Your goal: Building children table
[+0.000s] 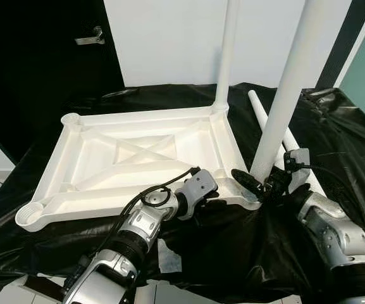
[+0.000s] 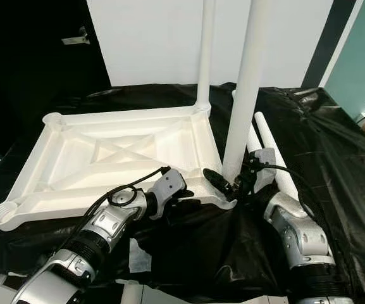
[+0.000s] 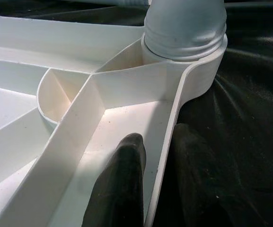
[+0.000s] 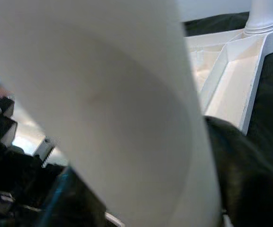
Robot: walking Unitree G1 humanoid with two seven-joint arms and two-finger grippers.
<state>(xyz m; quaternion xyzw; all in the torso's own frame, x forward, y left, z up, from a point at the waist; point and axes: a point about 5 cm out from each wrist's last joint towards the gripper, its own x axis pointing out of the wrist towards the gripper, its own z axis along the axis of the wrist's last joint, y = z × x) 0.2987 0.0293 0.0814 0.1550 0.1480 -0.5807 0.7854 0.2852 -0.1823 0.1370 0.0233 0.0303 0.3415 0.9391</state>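
Lying upside down on a black sheet (image 1: 334, 126), the white table top (image 1: 138, 158) fills the middle of the frame, ribs and cross-bracing facing up. The left gripper (image 1: 212, 193) sits at the near edge, low in the centre; in its wrist view one black finger (image 3: 122, 184) rests inside the rim wall and the other lies outside it, so the fingers pinch the thin edge of the table top close to the corner socket.

The right gripper (image 1: 258, 183) is at that same near right corner, its fingers on either side of the base of a white leg (image 1: 283, 101) that stands in the socket and tilts toward the upper right. The wrist view shows the leg pressed between the two black fingers, so it is clasped.

A second leg (image 1: 226, 50) stands upright in the far right corner, its top cut off by the frame edge. Two loose legs (image 1: 261, 111) lie on the sheet behind the held one, partly hidden by it. The two left corner sockets (image 1: 70, 118) stand open. A door handle (image 1: 92, 37) shows in the dark upper left. On the sheet a scrap of pale paper (image 1: 167, 258) is hard to make out.
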